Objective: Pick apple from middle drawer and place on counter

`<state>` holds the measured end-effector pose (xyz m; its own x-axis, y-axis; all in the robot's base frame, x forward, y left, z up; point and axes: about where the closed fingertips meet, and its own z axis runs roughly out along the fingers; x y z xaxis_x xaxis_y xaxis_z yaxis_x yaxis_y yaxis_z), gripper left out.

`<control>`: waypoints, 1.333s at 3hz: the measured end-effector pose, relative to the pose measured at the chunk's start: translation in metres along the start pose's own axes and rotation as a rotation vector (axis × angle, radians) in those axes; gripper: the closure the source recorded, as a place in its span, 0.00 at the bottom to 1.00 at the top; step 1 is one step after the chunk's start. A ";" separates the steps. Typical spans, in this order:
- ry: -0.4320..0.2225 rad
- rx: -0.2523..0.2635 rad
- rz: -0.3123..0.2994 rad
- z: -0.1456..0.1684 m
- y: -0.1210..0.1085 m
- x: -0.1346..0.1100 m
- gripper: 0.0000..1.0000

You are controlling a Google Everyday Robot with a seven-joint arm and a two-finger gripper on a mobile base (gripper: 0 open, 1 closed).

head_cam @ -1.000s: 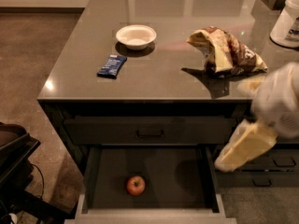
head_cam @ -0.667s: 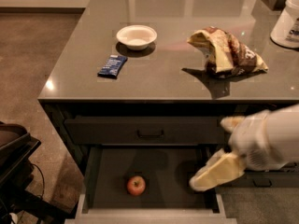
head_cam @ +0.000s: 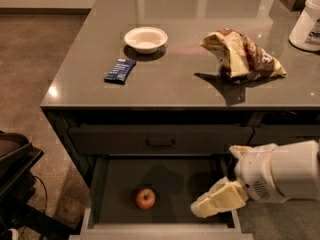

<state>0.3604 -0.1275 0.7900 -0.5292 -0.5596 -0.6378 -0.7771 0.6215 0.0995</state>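
My cream gripper (head_cam: 216, 203) sits over the wide dark grey middle drawer (head_cam: 165, 179), blocking part of its right side. My white arm (head_cam: 285, 171) runs off the right edge, same as the white labelled tub (head_cam: 307, 19) on the glossy dark counter (head_cam: 175, 84).

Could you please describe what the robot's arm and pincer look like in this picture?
The arm is a chunky, rounded white casing with a small patch of vent holes near its wrist end. The pincer, which is over the open middle drawer, is cream-yellow, flat and wedge-shaped, and darker in tone than the arm. No cables, labels or other markings show.
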 end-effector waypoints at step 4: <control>-0.201 -0.152 0.215 0.170 0.057 0.076 0.00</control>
<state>0.3338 -0.0414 0.6173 -0.6207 -0.2952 -0.7264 -0.7045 0.6166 0.3514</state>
